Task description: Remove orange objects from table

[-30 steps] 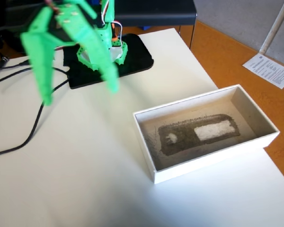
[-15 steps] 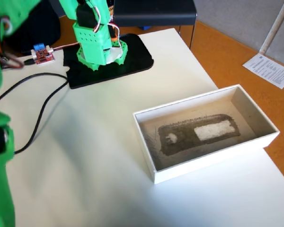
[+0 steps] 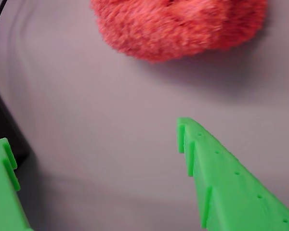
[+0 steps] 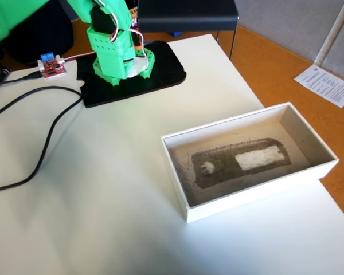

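In the wrist view a fluffy orange-red object (image 3: 178,26) lies on the table (image 3: 111,96) at the top of the frame, partly cut off by the edge. My green gripper (image 3: 94,137) is open and empty, its two fingers (image 3: 202,159) spread wide a short way below the fluffy object and not touching it. In the fixed view the cream-white table (image 4: 103,200) shows, but my gripper is out of frame past the top left; only the green arm base (image 4: 117,54) and an arm link show. The fluffy object is not clearly seen there.
A white open box (image 4: 252,203) with a dark stained bottom stands on the table's right half. The arm sits on a black plate (image 4: 163,71). A black cable (image 4: 46,143) and a small red board (image 4: 51,66) lie at the left. Orange floor (image 4: 275,69) lies beyond the table's right edge.
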Robot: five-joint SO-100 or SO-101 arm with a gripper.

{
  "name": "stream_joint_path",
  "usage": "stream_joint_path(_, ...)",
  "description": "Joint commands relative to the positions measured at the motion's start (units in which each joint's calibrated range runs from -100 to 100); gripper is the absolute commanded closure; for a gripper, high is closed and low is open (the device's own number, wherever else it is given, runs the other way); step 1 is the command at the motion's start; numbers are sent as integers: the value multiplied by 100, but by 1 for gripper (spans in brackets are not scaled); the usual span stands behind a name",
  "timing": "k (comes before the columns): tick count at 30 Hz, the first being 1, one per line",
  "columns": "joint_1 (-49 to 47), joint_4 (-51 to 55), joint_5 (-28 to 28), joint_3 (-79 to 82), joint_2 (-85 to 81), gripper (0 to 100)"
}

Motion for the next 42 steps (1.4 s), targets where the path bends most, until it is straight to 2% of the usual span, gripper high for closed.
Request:
stream_joint_path(1,95,99,-98,-659,-261,61)
stream_joint_path(5,139,-136,-151,-1075,344,61)
stream_joint_path(10,346,626,-107,-1744,721,61)
stream_joint_path(14,472,642,-117,-1899,889,61)
stream_joint_path(18,354,845,-259,-2713,1393,61)
stream_joint_path(22,309,205,-283,-3139,1863,61)
stream_joint_path(26,354,67,24,-3633,2215,61)
stream_joint_path(30,398,-290,88,-3856,2475,62)
stream_joint_path(33,427,-290,322,-3672,2576,68)
stream_joint_path(39,679,172,1035,-3217,2551,65)
stream_joint_path(42,871,-184,1241,-2926,2543,65)
